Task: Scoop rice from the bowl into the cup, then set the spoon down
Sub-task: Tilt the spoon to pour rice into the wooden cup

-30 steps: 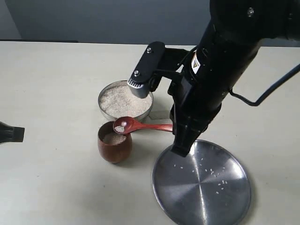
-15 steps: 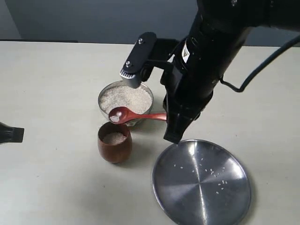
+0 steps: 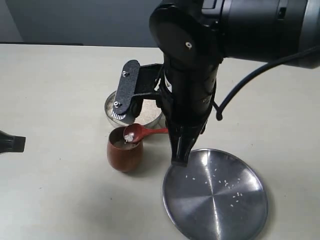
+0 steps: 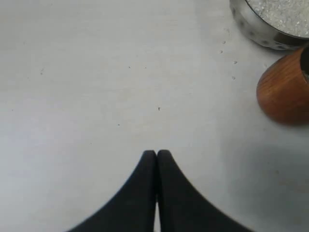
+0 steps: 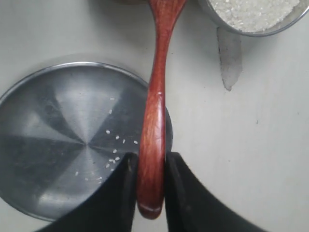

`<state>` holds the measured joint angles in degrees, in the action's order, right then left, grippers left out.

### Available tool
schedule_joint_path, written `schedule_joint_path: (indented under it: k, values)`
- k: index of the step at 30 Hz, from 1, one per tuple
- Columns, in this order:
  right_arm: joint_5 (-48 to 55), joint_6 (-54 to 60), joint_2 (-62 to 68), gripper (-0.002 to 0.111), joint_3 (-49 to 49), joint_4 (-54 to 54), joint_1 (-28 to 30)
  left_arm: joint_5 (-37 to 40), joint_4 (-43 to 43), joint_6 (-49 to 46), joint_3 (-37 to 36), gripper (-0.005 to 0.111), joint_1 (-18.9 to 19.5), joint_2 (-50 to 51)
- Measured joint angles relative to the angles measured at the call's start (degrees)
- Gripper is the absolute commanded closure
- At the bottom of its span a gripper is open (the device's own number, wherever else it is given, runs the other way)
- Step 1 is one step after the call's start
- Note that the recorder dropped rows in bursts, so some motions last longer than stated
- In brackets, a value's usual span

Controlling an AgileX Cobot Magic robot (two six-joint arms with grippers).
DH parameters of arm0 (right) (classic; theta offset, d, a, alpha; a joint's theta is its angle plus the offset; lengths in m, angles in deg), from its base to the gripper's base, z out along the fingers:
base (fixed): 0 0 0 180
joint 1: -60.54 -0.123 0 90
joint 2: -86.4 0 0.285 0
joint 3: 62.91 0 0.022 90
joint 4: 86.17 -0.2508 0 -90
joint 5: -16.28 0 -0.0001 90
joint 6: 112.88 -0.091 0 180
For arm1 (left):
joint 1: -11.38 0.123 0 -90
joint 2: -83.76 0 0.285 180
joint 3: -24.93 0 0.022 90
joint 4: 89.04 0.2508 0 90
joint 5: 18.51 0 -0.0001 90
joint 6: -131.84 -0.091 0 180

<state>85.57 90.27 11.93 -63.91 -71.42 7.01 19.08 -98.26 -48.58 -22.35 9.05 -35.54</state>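
The wooden spoon [image 3: 150, 132] [image 5: 157, 96] is clamped by its handle end in my right gripper [image 3: 177, 150] [image 5: 150, 162]. Its round bowl [image 3: 131, 134] hangs at the rim of the wooden cup [image 3: 124, 155] [image 4: 285, 92] and carries a few grains. Some rice [image 3: 119, 144] lies inside the cup. The steel bowl [image 3: 107, 106] [image 5: 251, 30] [image 4: 263, 31] of rice [image 3: 147, 111] [image 5: 256, 12] stands just behind the cup, mostly hidden by the right wrist. My left gripper [image 3: 10, 142] [image 4: 157, 153] rests shut and empty at the far left.
A large flat steel plate [image 3: 215, 195] [image 5: 63, 140] with scattered loose grains lies on the pale table [image 3: 60, 200] beside the cup, under the right arm. A small stain [image 5: 231, 58] marks the table near the bowl.
The right arm has swung left and turned, bringing the spoon's bowl from over the steel bowl's front rim down to the cup's rim. The left gripper has not moved.
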Motion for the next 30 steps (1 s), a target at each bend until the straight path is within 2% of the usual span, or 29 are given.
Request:
schedule_joint_path:
  k: [15,23,30]
  values:
    - [-0.48,-0.70,0.00,0.109,0.00,0.90,-0.46,0.00,0.10,0.00,0.00,0.106,0.00,0.00]
    - [-0.62,-0.70,0.00,0.109,0.00,1.32,-3.43,0.00,0.10,0.00,0.00,0.106,0.00,0.00]
    - [-0.49,-1.04,0.00,0.109,0.00,6.25,-5.42,0.00,0.10,0.00,0.00,0.106,0.00,0.00]
